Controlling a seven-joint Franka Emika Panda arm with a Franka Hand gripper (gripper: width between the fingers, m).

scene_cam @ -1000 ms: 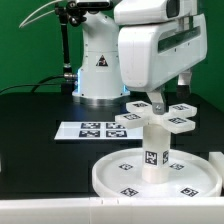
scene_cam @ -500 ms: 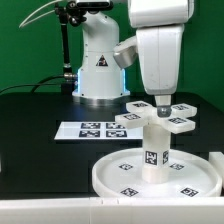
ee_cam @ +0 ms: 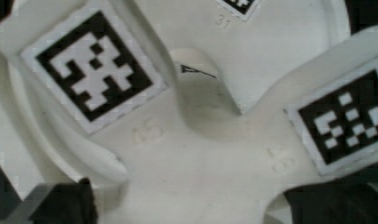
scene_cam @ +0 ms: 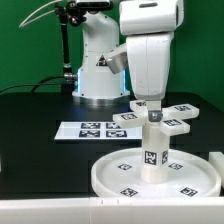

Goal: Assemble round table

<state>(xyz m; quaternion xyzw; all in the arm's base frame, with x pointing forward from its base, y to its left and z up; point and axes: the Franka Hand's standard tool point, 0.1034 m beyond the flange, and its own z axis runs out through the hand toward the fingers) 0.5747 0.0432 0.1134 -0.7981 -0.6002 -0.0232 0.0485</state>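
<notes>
Two tags (ee_cam: 93, 68) on the cross-shaped base (ee_cam: 212, 130) show large wrist-side only; pincer (scene_cam: 152, 108) wide open.

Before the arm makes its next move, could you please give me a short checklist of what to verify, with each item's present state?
1. Short cylinder leg stands upright on the round disc: ok.
2. Gripper is low over the cross-shaped base: ok.
3. The base's hub sits about mid-frame in the wrist view: ok.
4. Jaws open wide enough to take the base: ok.
5. Base already off the table: ok.
6. Base mounted on the leg: ok.
</notes>
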